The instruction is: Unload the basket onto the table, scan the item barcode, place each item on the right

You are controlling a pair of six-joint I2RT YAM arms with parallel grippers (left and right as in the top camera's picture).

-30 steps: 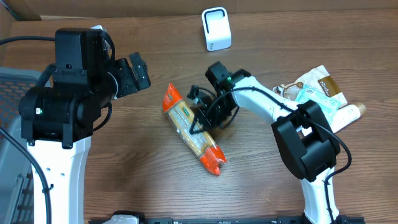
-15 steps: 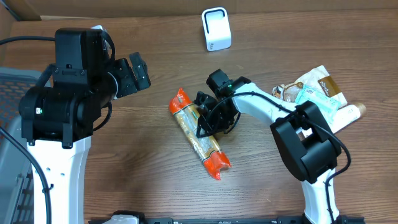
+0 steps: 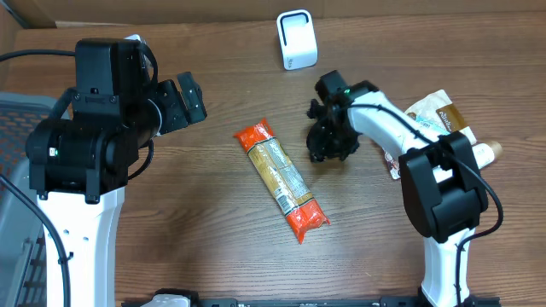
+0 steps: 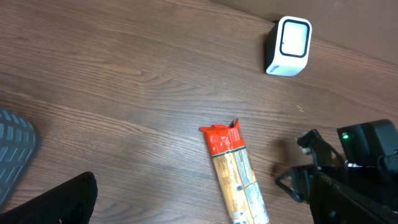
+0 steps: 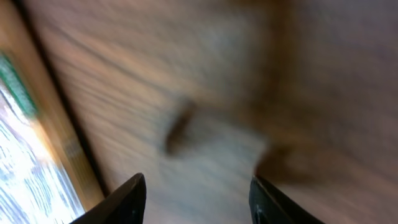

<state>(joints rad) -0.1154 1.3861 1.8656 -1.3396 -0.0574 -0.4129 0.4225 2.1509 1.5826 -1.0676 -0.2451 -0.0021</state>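
The right wrist view is blurred: only wood grain shows between the right gripper's (image 5: 196,194) parted, empty fingers. The left wrist view cuts off the packet (image 3: 281,179) at its lower end. The packet is orange-ended with a yellow label and lies flat mid-table, its barcode unreadable. The left gripper (image 3: 193,97) gapes wide, holding nothing.

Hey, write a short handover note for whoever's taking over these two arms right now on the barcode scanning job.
Left gripper: open, empty, off at the left side.
Right gripper: open, empty; it has just let go of the orange-ended packet and pulled back to the packet's right.
Packet: lying flat mid-table, touched by neither arm.
Scanner: upright at the far edge, well apart from the packet.
Done: the right arm shifted the packet, then released it.
Left: pick the packet up and present its barcode to the scanner.
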